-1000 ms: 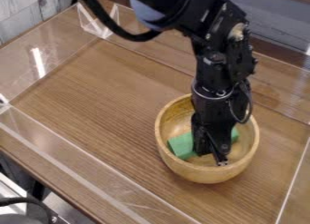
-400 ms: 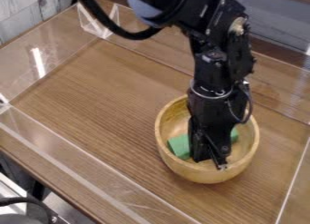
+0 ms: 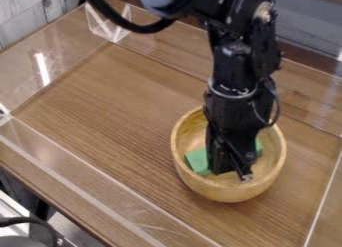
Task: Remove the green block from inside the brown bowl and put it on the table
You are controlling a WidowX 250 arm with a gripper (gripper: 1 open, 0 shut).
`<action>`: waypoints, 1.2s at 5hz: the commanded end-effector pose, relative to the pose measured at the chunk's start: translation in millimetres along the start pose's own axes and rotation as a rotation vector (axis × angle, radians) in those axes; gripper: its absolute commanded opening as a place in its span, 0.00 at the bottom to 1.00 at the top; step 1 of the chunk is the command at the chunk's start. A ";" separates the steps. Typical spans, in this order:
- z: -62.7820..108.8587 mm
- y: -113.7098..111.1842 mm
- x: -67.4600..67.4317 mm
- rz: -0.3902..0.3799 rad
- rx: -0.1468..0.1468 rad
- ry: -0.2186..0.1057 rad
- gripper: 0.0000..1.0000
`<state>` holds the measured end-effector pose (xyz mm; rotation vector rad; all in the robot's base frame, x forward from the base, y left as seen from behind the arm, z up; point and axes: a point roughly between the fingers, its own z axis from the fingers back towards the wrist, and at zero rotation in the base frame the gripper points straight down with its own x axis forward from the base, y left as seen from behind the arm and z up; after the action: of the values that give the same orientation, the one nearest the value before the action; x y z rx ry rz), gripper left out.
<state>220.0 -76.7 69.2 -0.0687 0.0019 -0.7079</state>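
The brown bowl [image 3: 197, 183] stands on the table [image 3: 120, 101] at the lower right. My gripper [image 3: 242, 170] points straight down into the bowl, its dark fingers shut across the middle of the green block [image 3: 199, 160]. Green shows to the left of the fingers, and a sliver shows to their right. The block's middle is hidden behind the fingers. I cannot tell whether the block still touches the bowl's floor.
Clear acrylic walls [image 3: 60, 176] run along the table's edges, near the front left and along the back. Bare wood-grain tabletop stretches to the left of the bowl. The black arm rises from the bowl toward the top centre.
The arm and gripper have edged slightly upward inside the bowl, but the green patch left of the fingers has not moved. The bowl has not moved.
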 end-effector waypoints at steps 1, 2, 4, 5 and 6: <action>21.8 3.5 9.0 0.008 0.022 -0.066 0.00; 28.9 3.1 8.7 0.020 0.020 -0.070 0.00; 21.4 6.0 7.0 0.024 0.028 -0.076 1.00; 14.7 6.3 5.8 0.013 0.030 -0.078 1.00; 6.6 7.0 4.7 -0.001 0.034 -0.078 1.00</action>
<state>222.5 -75.4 68.2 -0.0684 -0.0511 -0.7119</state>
